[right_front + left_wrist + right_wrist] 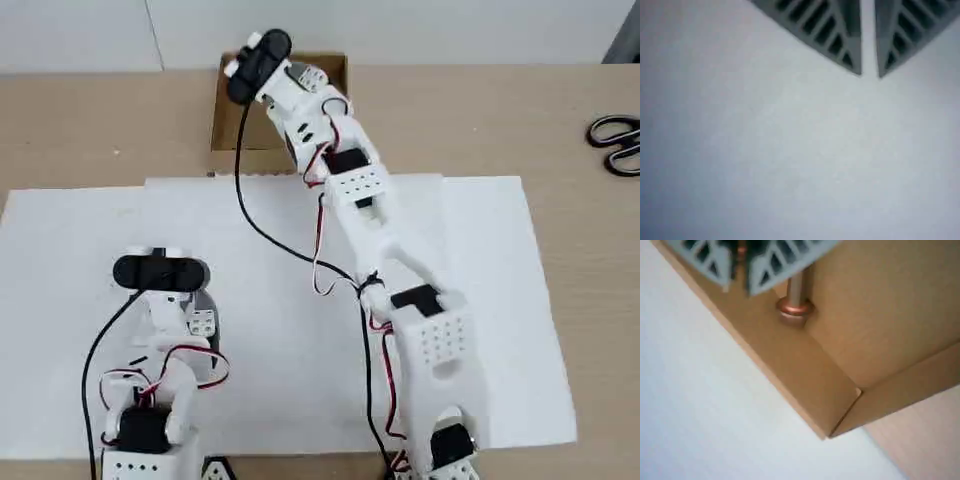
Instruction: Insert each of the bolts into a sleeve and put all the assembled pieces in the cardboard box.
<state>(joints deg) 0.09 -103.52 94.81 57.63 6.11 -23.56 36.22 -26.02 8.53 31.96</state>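
The cardboard box (228,125) stands at the table's far edge, and my right arm stretches to it. In the right wrist view my right gripper (739,287) hangs over the box (880,315) near a corner. Its fingers are close together, with a copper piece (741,250) showing in the narrow gap. An assembled piece (795,302), a silver shaft with a copper collar, lies against the box's inner wall just past the fingers. My left gripper (870,74) is shut on nothing, low over the white paper (790,160); in the high view it (200,320) sits near the front left.
A large white paper sheet (480,300) covers the middle of the wooden table. Black-handled scissors (615,140) lie at the far right edge. Cables trail from both arms across the sheet.
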